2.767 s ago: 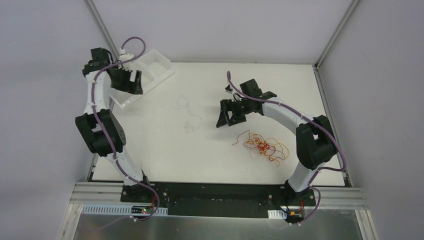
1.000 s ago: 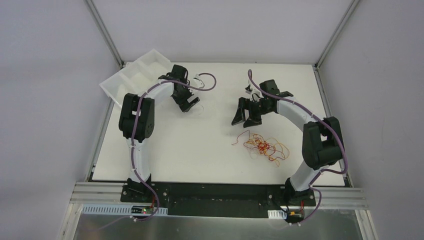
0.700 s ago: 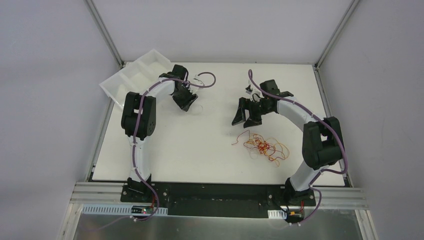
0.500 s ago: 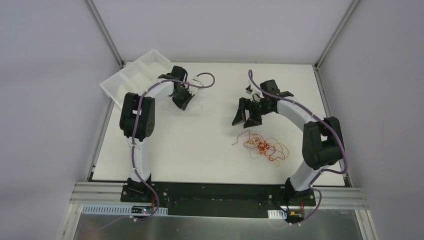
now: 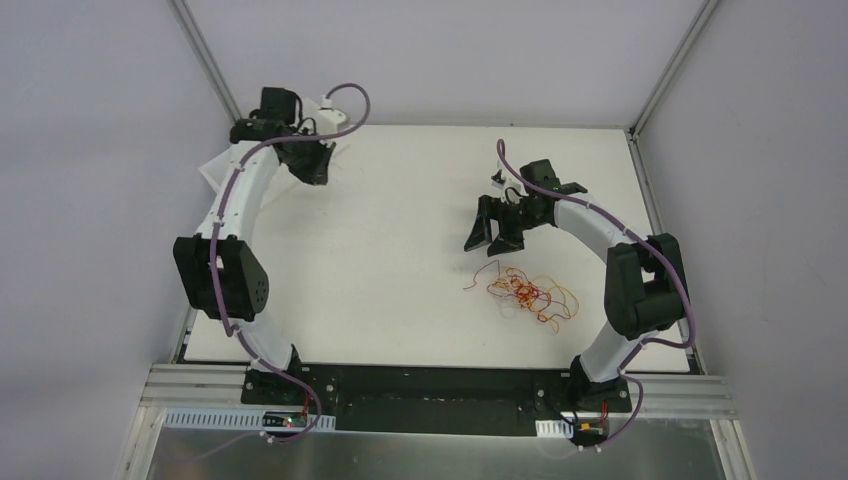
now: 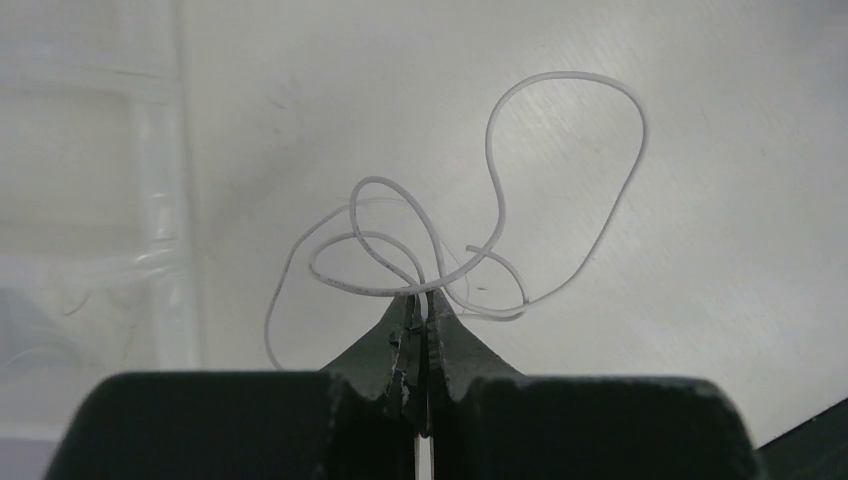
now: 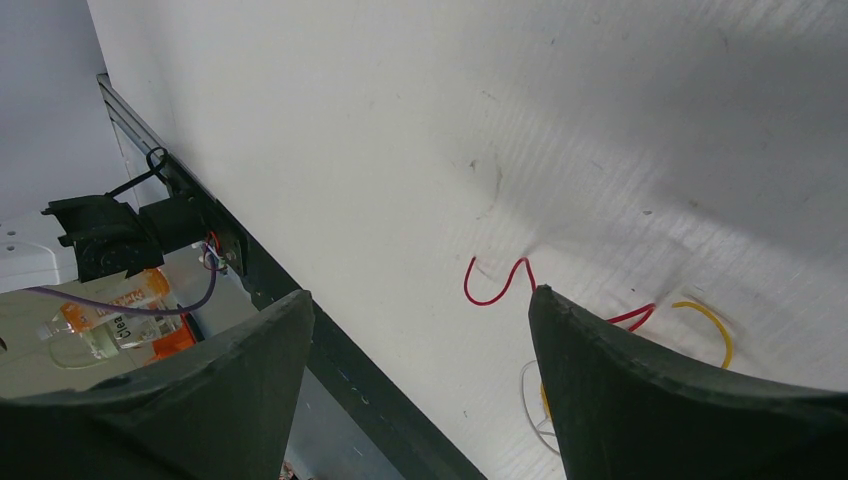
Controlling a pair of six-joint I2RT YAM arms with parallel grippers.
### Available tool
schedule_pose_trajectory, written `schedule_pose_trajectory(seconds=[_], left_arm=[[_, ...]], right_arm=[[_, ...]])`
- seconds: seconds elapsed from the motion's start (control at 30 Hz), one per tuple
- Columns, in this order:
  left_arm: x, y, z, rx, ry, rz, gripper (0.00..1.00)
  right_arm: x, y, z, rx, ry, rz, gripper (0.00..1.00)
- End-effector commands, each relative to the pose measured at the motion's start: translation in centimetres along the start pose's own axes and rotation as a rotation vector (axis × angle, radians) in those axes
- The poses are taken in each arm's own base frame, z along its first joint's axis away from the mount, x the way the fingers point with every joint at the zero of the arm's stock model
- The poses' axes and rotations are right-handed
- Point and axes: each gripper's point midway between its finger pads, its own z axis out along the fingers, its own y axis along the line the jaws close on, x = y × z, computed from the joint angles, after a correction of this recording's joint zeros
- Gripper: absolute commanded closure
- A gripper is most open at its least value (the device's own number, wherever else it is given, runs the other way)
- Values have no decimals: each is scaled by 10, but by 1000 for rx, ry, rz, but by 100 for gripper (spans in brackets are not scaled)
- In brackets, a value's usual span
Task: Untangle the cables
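The white table (image 7: 600,120) looks matt and faintly ribbed, the tangled red, orange and yellow cables (image 5: 527,292) and the thin white wire (image 6: 570,75) smooth plastic-coated, the clear tray (image 6: 160,180) glossy translucent plastic.

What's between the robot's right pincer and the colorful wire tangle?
Only bare white table, as the top view shows. The right pincer is open, apart from the wire tangle.

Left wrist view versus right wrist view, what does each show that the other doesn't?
Only the left wrist: a looped white wire pinched in the shut left end effector, with a translucent tray beside it. Only the right wrist: the open right end effector above a red strand and a yellow strand. Both: the white table.
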Motion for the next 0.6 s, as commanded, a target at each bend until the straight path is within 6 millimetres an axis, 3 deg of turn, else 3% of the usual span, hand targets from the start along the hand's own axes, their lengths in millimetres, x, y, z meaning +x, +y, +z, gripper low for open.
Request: schedule_pose_trajectory(seconds=[0.0, 0.17, 0.23, 0.4, 0.57], left_arm=[[7, 33, -47, -35, -5, -66, 100], [32, 108, -70, -150, 32, -67, 100], [44, 136, -69, -172, 58, -53, 100], [74, 188, -52, -166, 111, 50, 100], [96, 234, -22, -187, 165, 97, 100]], right_arm=[[-4, 10, -11, -15, -22, -21, 18], [-3, 12, -11, -26, -18, -18, 18], [-2, 12, -9, -32, -14, -14, 18], [0, 10, -6, -38, 1, -3, 18], [4, 8, -3, -44, 15, 7, 18]])
